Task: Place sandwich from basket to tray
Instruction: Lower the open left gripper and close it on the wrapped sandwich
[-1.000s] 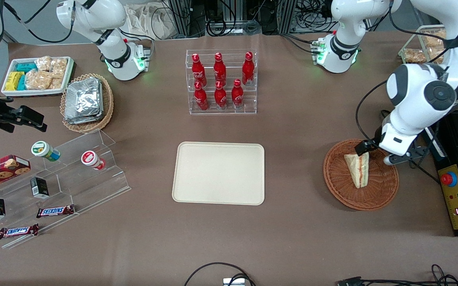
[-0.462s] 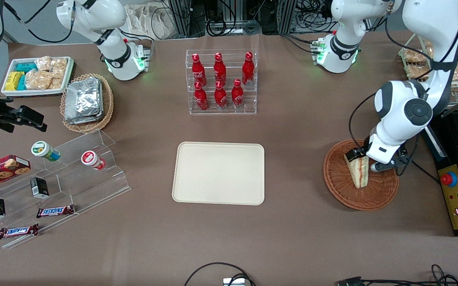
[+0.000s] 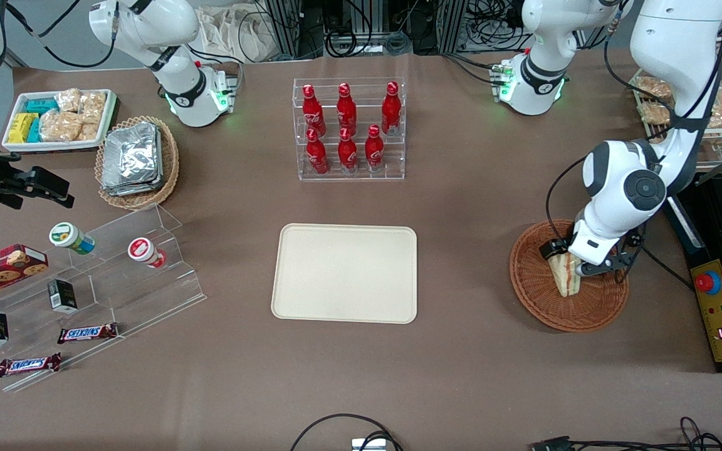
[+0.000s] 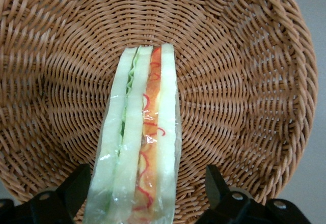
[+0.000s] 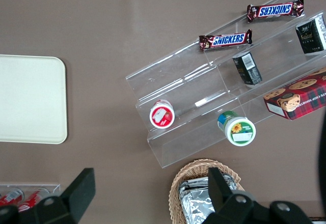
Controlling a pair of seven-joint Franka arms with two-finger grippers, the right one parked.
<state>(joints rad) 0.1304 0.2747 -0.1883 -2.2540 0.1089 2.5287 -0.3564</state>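
From the front, my gripper (image 3: 563, 258) sits low in the basket (image 3: 533, 294), fingers spread astride the sandwich (image 3: 565, 280), well away from the tray (image 3: 344, 273). At my wrist, the sandwich (image 4: 138, 147) stands on edge between my fingers (image 4: 76, 187): light, soft, slick-wrapped, so I'd pinch its bread faces gently.

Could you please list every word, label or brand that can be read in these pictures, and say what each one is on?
"SNICKERS": on each of the two chocolate bars by the clear stand.
White script on the red bottles: too small to read.
Print on the cookie box, the two cup lids and the small black cartons: not readable.
The sandwich, under the open gripper in the basket: no text.
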